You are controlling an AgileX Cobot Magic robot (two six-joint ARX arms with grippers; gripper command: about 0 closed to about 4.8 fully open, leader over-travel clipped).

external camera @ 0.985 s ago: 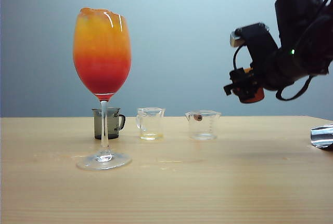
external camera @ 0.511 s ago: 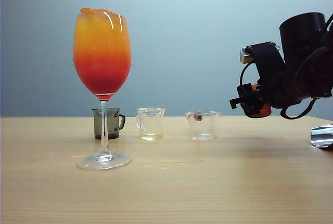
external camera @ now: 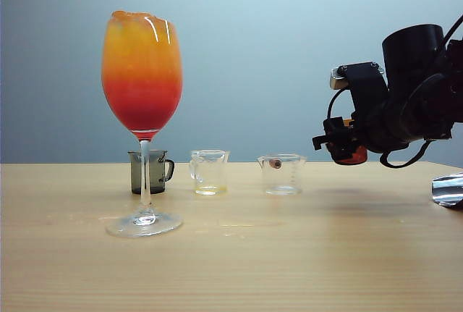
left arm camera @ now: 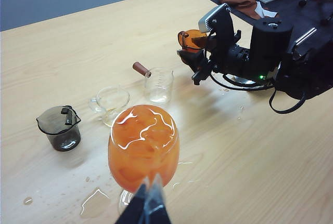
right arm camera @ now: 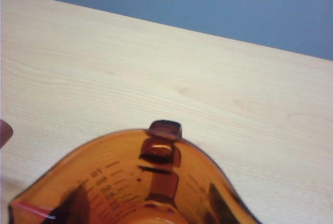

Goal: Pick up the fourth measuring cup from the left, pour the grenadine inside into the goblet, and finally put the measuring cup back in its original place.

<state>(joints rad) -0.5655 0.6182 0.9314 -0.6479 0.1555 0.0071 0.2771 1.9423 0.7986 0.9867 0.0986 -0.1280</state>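
A: The goblet [external camera: 142, 120] near the desk's left end is seen full, red under orange, so the grenadine [external camera: 142, 108] is judged poured

B: The fourth measuring cup [external camera: 351, 154] is held clamped in the right gripper [external camera: 346, 147], above the desk toward its right edge; only the set-down is left

A: The left gripper [left arm camera: 148, 206] is seen pinched shut, empty, beside the goblet

B: Faint graduation numerals are made out on the cup, unreadable

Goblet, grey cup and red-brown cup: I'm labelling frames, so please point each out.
goblet [external camera: 142, 73]: exterior view, filled bowl.
grey cup [left arm camera: 60, 129]: left wrist view, side wall.
red-brown cup [right arm camera: 130, 187]: right wrist view, inner wall.
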